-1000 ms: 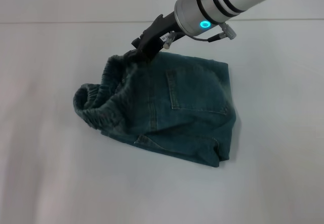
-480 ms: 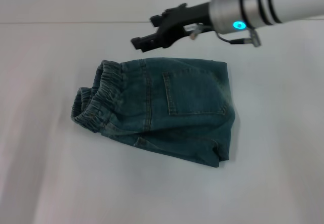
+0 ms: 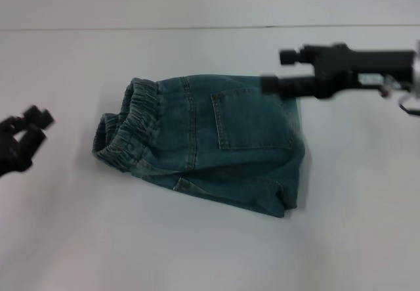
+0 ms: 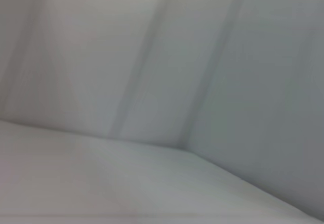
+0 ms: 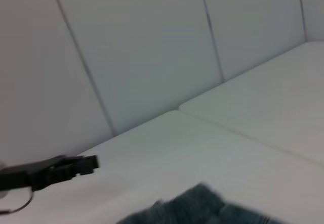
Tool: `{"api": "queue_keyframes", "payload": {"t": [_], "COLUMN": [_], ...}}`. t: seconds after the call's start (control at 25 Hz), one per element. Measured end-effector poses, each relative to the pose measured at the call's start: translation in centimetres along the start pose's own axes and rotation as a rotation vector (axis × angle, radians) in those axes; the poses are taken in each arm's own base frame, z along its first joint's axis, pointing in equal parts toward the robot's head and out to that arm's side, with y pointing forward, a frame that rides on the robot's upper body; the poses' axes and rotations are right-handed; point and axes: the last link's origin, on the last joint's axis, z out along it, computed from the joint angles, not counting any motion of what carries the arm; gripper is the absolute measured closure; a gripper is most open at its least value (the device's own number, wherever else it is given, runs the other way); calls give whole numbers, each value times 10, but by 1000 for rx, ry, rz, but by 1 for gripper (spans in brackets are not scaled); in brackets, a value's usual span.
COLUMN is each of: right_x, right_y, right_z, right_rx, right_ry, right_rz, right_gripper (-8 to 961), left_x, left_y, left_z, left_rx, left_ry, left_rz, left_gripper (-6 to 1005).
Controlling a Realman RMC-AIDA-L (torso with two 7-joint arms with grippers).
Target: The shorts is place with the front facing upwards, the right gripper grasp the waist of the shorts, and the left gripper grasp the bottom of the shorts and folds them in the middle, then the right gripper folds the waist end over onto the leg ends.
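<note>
I have the desk [image 3: 197, 251] spread white in front of me, and the shorts [image 3: 216, 143] lie at its middle, folded lengthwise with the stitched pocket [image 3: 252, 120] facing up, the waist of the shorts [image 3: 125, 130] puckered at the left and the leg ends [image 3: 292, 166] at the right. The right gripper [image 3: 272, 84] hangs at the far right edge of the denim holding nothing; its jaws are wide open. The left gripper [image 3: 29, 130] sits well clear at the left, jaws nearly shut and empty. For the last fold I judge I must pinch both waistband layers squarely and carry them flat across.
</note>
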Motion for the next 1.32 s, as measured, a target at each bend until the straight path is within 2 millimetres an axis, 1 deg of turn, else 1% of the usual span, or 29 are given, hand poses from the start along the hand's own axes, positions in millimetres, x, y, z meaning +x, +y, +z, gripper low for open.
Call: {"api": "queue_keyframes", "payload": {"t": [0.04,0.16,0.2,0.32,0.48,0.68,0.8,1.04,1.32], "right_x": [9,32,39,55,70,80,82,86,87], "right_y": [3,6,7,8,11,12,14,17,19], "right_z": [-9,-31,-39,-53,-55,-54,-52,-48,-45], "right_rx": [-16,-18,-9,7,0,-8,-13,-32,-47], "right_ry": [1,-4,-8,-17,-20,6,14,32,31], "right_rz": [7,20,29,46,57,66,60,52,35], "right_gripper": [53,61,61,61,61,61,61,61,61], "left_x": [3,9,12,12,11,9,10,10,7], "left_y": [6,24,33,38,43,44,43,38,29], "left_z": [-2,-10,-13,-14,-12,-10,-10,-5,6], "left_rx": [-62,-214,-290,-342,-397,-414,-410,-381,-339], "left_ry": [-37,-73,-87,-117,-171,-214,-217,-232,-307], "left_rz": [6,24,19,14,18,9,9,7,-8], "left_gripper": [941,805,760,661,530,288,110,113,115]}}
